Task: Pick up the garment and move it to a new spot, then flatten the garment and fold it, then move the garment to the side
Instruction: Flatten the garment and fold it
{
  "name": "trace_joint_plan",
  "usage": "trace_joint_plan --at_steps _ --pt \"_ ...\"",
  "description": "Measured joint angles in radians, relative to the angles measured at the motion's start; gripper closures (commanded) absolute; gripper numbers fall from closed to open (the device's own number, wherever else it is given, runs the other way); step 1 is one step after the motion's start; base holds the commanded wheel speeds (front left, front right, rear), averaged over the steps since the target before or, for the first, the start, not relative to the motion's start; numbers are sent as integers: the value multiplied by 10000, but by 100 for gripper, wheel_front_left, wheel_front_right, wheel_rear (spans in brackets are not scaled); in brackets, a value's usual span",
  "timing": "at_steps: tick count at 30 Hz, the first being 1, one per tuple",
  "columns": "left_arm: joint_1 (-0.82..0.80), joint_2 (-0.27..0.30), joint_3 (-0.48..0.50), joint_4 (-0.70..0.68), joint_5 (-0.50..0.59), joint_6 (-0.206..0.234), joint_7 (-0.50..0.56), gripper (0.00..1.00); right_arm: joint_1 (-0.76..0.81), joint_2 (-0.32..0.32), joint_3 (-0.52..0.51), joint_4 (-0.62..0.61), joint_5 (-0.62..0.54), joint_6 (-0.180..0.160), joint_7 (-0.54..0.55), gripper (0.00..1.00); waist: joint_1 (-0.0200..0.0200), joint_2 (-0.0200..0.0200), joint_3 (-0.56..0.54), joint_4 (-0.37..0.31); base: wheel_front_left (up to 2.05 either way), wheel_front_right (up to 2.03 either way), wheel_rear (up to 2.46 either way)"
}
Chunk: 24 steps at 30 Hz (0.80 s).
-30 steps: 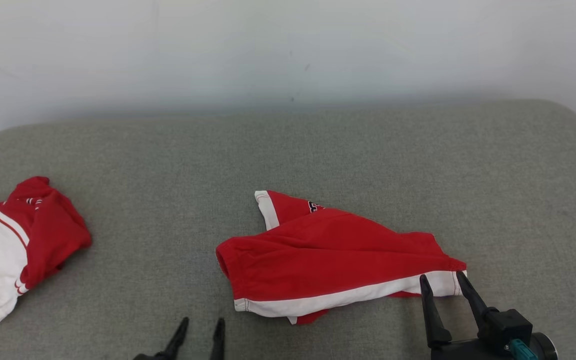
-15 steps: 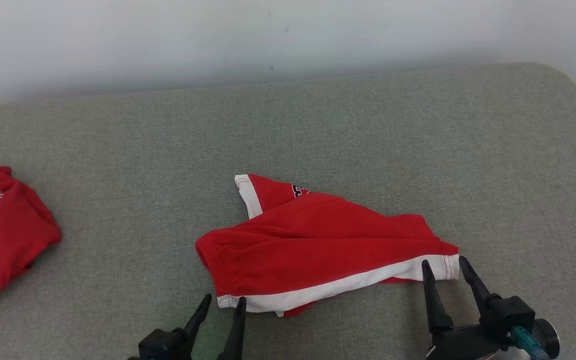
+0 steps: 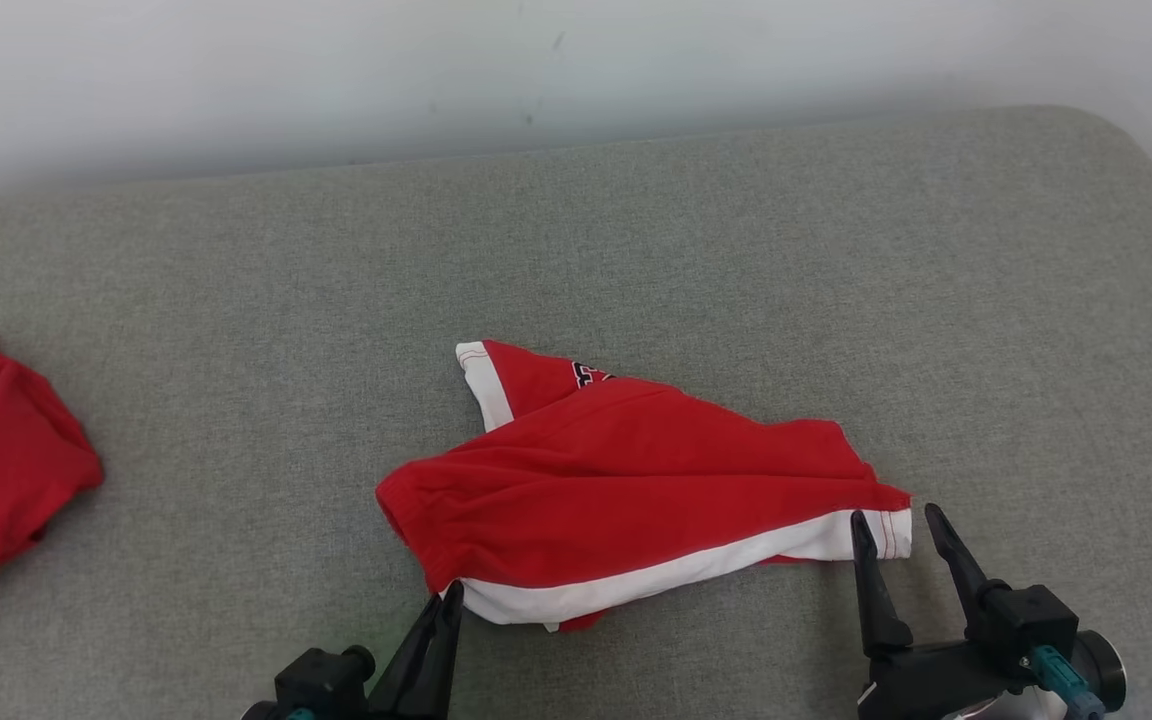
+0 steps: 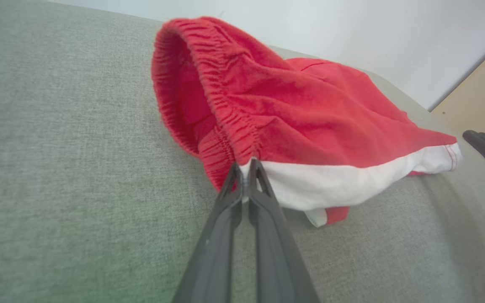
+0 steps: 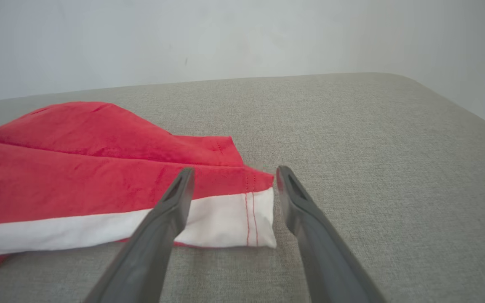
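My left gripper (image 3: 448, 596) has clamped down. Half a second ago its fingers stood apart just short of the garment (image 3: 636, 480); now both tips pinch the nearest waistband corner, where the white side stripe meets the red elastic. My right gripper (image 3: 893, 512) has not changed (its jaws are still spread wide). The garment's white hem corner lies between its fingertips, with one finger over the stripe and the other just past the cloth's edge, gripping nothing. The garment lies rumpled on the grey cushion (image 3: 736, 250), stretching from one pair of my jaws to the other. Another red-and-white garment (image 3: 6, 450) lies well apart, out beyond my left jaws.
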Motion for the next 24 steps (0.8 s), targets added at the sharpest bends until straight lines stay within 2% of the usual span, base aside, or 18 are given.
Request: trace_joint_plan --at_steps 7,24 --pt "20 13 428 -163 320 0 0 100 8 -8 -21 75 4 0 0 0 0 0 32 -11 0 0 0" --pt "-3 -35 569 -182 562 -2 2 100 222 -113 107 986 336 0 0 0 0 0 116 27 0 0 0"
